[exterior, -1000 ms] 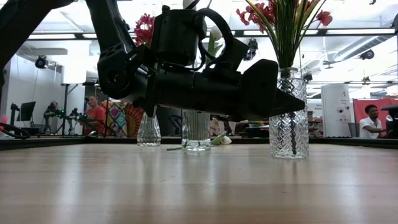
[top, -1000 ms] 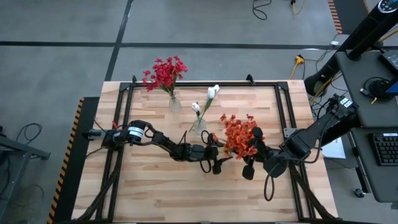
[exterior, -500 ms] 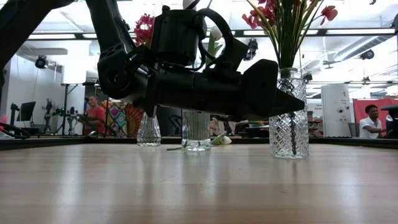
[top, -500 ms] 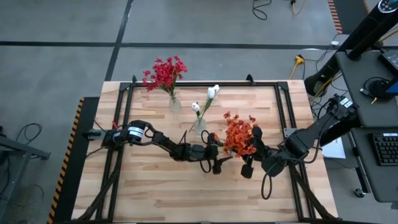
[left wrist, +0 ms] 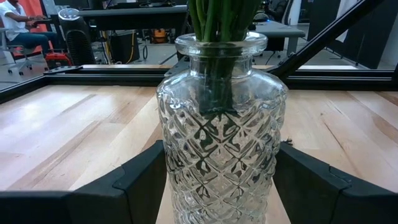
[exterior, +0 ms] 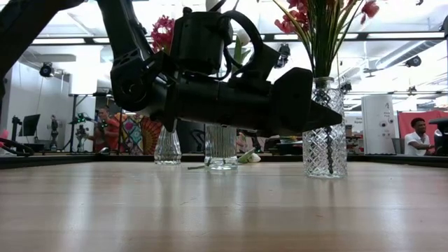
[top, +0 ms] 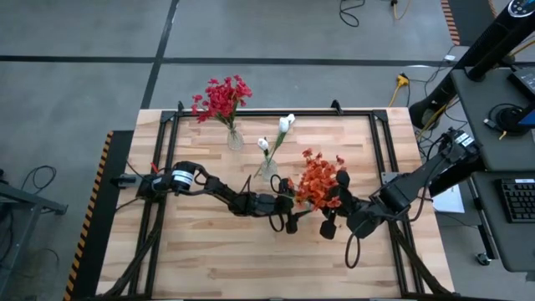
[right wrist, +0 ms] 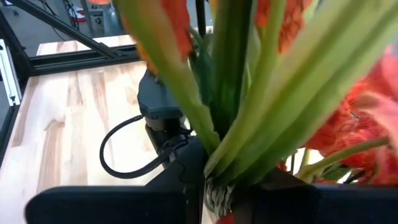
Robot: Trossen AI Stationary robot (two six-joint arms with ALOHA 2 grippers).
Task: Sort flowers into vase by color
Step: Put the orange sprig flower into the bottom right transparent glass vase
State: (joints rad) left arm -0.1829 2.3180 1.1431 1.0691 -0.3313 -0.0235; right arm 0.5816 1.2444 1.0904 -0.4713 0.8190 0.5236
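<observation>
On the pale wooden slat table (top: pixel 209 259), the left gripper (left wrist: pixel 219 186) clasps a diamond-cut clear glass vase (left wrist: pixel 221 134) between its spread fingers (left wrist: pixel 140 180). The right gripper (top: pixel 328 224), pinched closed, holds the orange-red flowers' (top: pixel 318 180) green stalks (right wrist: pixel 249 118) just above that vase.

Floor (top: pixel 84 50): grey concrete, dark seam lines.
Bench (top: pixel 217 259): light wood planks, black frame.
Ceiling (exterior: pixel 63 31): strip lights.
Desk (top: pixel 510 125): right side, keyboard (top: pixel 520 199).

Clear glass vases (exterior: pixel 325 127): three. Crimson-red flower bunch (top: pixel 221 98): one. Orange-red flower bunch (top: pixel 319 181): one. White bud stems (top: pixel 286 123): three. Dark robot arms (top: pixel 209 186): two.
</observation>
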